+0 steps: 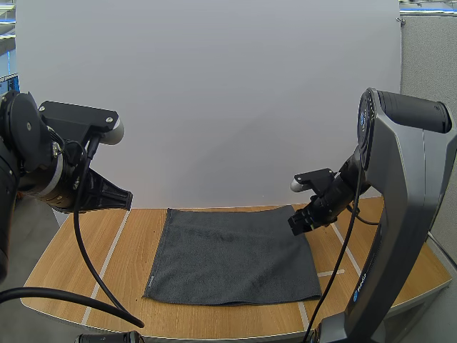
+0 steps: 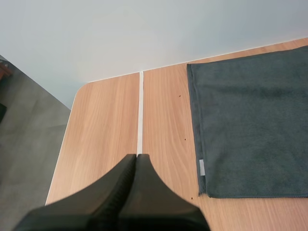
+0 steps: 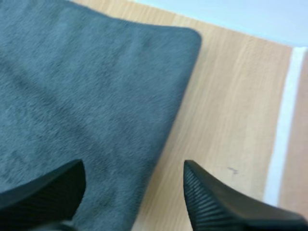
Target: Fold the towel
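A dark grey towel lies flat and spread out on the wooden table. My right gripper hangs low over the towel's far right corner. In the right wrist view its fingers stand apart, open, straddling the towel's right edge just short of the rounded corner, with nothing pinched. My left gripper is held up above the table's far left, clear of the cloth. Its fingers lie together as one dark wedge over the bare wood, to the left of the towel's left edge.
White tape lines run across the wood on both sides of the towel, one of them ahead of my left gripper. A white wall stands behind the table. The table's rounded left corner drops off to grey floor.
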